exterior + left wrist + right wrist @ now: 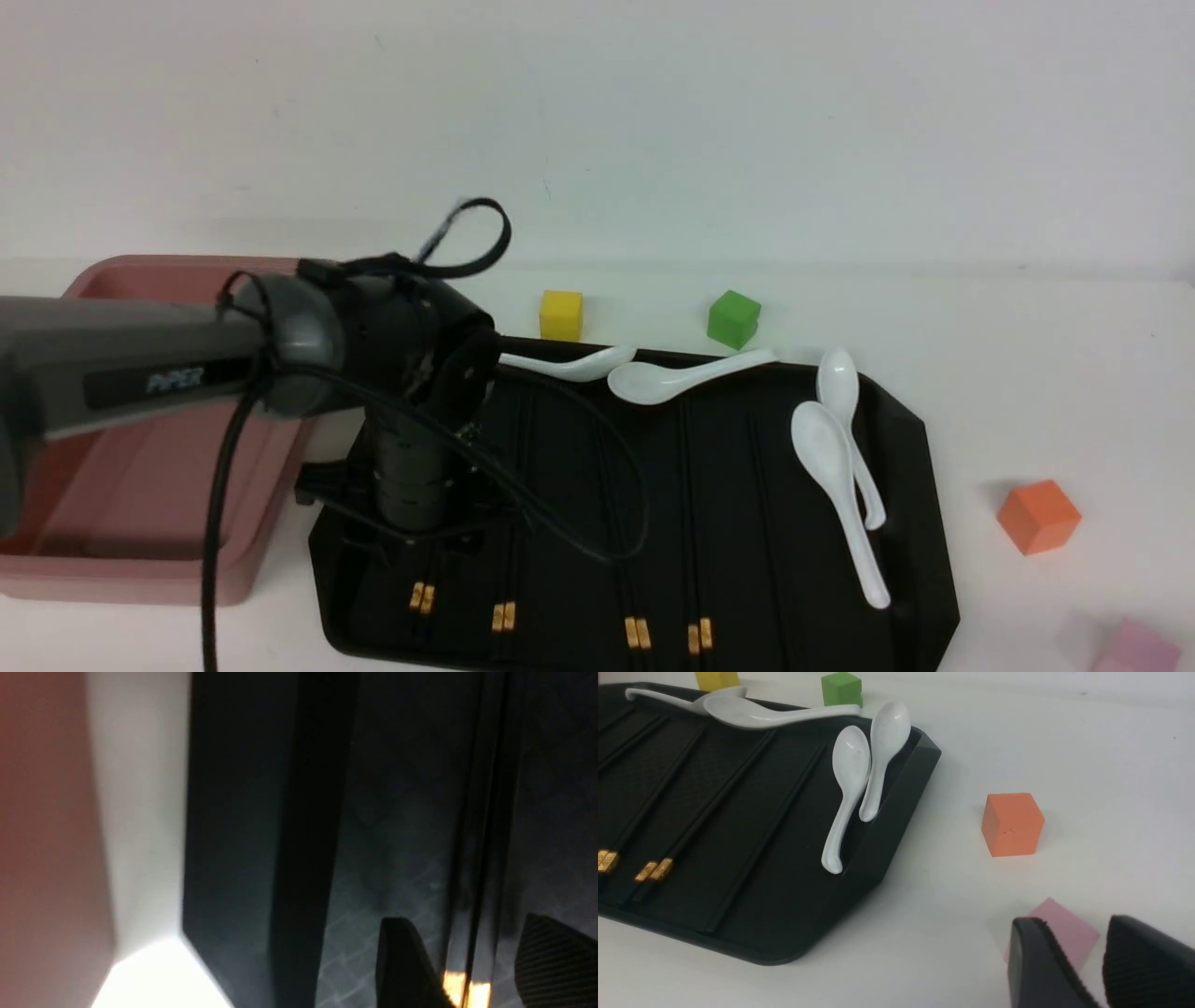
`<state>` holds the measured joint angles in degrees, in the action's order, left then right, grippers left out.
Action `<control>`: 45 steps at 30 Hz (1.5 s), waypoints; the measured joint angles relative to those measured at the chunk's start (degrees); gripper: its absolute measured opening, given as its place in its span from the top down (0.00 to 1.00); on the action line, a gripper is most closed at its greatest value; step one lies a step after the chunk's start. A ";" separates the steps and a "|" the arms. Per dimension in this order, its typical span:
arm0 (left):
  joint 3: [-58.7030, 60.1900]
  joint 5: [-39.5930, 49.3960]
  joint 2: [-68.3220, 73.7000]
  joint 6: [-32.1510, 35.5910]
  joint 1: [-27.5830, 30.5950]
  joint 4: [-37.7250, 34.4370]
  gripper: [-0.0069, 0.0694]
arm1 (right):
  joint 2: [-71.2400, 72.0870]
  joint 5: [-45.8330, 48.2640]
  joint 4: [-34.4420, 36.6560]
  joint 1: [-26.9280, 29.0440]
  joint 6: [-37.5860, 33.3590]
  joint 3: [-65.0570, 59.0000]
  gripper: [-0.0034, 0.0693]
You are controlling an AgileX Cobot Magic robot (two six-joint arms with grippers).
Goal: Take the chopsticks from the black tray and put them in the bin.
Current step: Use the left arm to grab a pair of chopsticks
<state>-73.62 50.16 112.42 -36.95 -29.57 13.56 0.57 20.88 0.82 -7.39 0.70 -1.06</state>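
Several pairs of black chopsticks with gold-orange bands lie lengthwise in the black tray. My left gripper points down over the tray's left part, next to the pink bin. In the left wrist view it is open, with one finger on each side of the leftmost chopstick pair, low over the tray. The bin's wall shows there too. My right gripper is open by a narrow gap and empty, over the table right of the tray. It is out of the front view.
Several white spoons lie at the tray's far and right sides. A yellow cube and a green cube stand behind the tray. An orange cube and a pink cube stand to its right, the pink cube just beyond my right fingers.
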 joint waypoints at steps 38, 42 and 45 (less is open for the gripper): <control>-1.11 -3.48 2.33 -0.05 0.00 -1.55 0.76 | 0.00 0.00 0.00 0.00 0.00 0.00 0.62; -1.11 -3.42 1.62 -0.05 0.00 -2.55 0.76 | 0.00 0.00 0.00 0.00 0.00 0.00 0.62; -0.48 -2.68 -0.01 -0.05 0.06 -4.68 0.76 | 0.00 0.00 0.00 0.00 0.00 0.00 0.62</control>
<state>-74.10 47.48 112.41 -37.00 -29.52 8.88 0.57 20.88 0.82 -7.39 0.70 -1.06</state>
